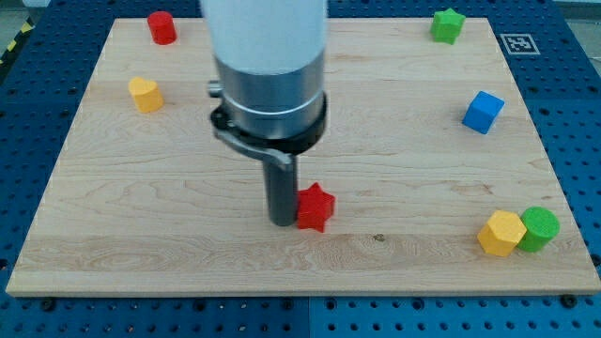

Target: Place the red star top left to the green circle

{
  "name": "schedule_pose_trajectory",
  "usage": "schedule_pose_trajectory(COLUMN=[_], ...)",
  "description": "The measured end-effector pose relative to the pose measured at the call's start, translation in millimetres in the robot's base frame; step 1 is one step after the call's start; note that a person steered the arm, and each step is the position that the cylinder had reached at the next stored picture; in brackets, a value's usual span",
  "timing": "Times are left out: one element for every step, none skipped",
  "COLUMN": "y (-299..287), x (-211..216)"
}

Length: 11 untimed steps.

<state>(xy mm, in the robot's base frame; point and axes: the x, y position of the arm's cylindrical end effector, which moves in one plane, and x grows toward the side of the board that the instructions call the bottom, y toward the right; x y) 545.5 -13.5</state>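
Observation:
The red star (315,207) lies a little below the middle of the wooden board (188,244). My tip (283,222) rests on the board right against the star's left side. The green circle (540,228) stands near the board's bottom right corner, touching a yellow hexagon (500,233) on its left. The star is far to the left of the green circle and slightly higher in the view.
A red cylinder (161,27) sits at the top left and a yellow heart-like block (145,94) below it. A green star (448,25) is at the top right and a blue cube (483,112) at the right. The arm's white and grey body (268,66) hides the top centre.

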Motion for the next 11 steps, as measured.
schedule_pose_trajectory(y=[39.0,86.4,138.2,194.8,225.5,228.5,224.3,211.7,208.9,208.9,211.0], x=[-9.9,-22.0,-34.4,-46.7,-49.8,-49.8,-49.8,-49.8,-45.7,-41.0,-39.1])
